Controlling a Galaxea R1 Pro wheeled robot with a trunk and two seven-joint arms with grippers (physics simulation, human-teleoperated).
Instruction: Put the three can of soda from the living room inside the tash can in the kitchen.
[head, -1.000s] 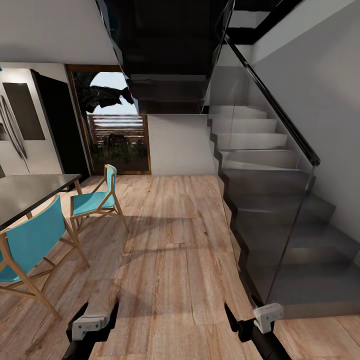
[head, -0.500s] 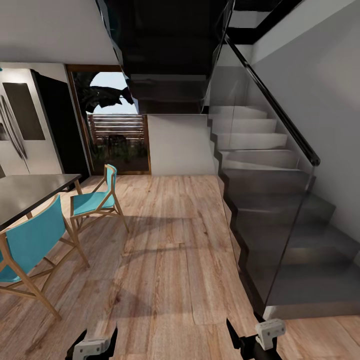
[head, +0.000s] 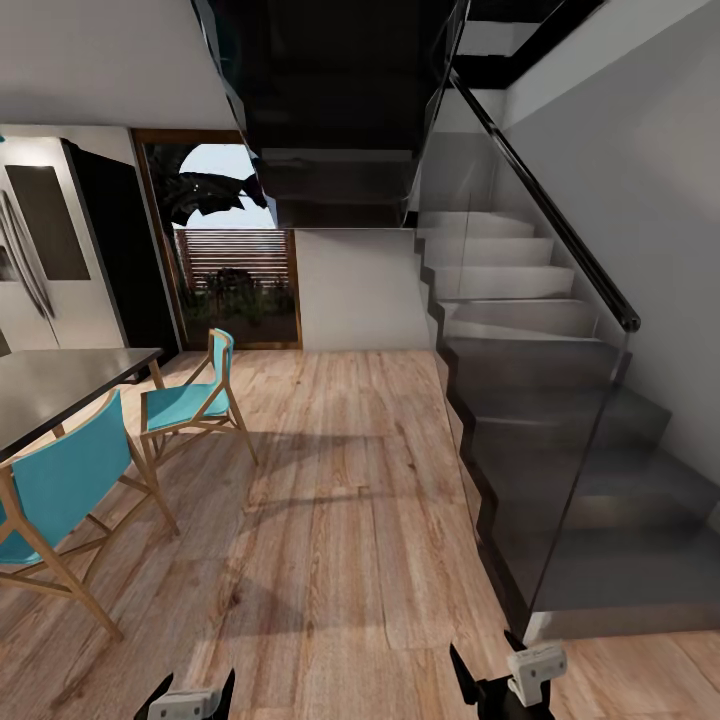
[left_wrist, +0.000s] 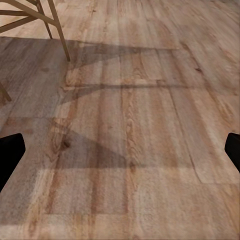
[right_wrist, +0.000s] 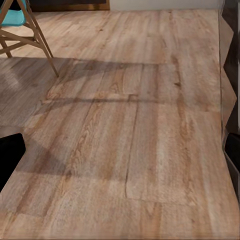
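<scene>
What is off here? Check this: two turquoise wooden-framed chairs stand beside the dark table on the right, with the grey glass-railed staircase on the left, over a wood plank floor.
The sides are swapped. The head view shows the two turquoise wooden-framed chairs beside the dark table on the left, and the grey glass-railed staircase on the right. The wood plank floor is correct.

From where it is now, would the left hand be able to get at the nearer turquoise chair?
Probably not yet. The left hand hangs low over bare floor, and the nearer turquoise chair stands apart from it, ahead and leftward.
</scene>
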